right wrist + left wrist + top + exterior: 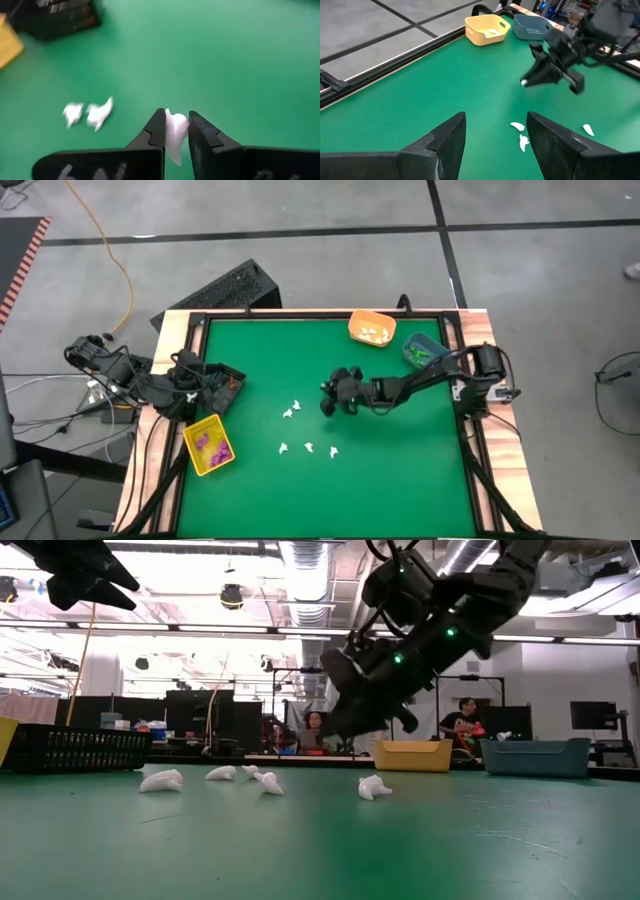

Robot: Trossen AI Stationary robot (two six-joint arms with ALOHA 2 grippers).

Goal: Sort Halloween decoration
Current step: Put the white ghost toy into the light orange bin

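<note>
Several white trinkets (309,447) of the Halloween decoration lie loose on the green table (400,480), near its middle. My right gripper (176,131) hovers above them, reaching in from the table's right, and is shut on one white trinket (175,132). In the left wrist view that trinket (524,82) shows as a white spot at the gripper's tip. My left gripper (495,135) waits open and holding nothing, raised at the table's left edge beside the black bin (222,387). My right gripper pinches the white trinket between its two fingers, which meet it on its two sides (170,125). The fingers slant downward from the table's right side. The trinket is lifted clear of the table, and its narrow end (176,159) runs back between the fingers.
An orange bin (372,328) with white pieces and a blue bin (422,352) with green pieces stand at the far right. A yellow bin (208,446) with purple pieces sits at the near left. A raised dark frame (470,470) edges the table.
</note>
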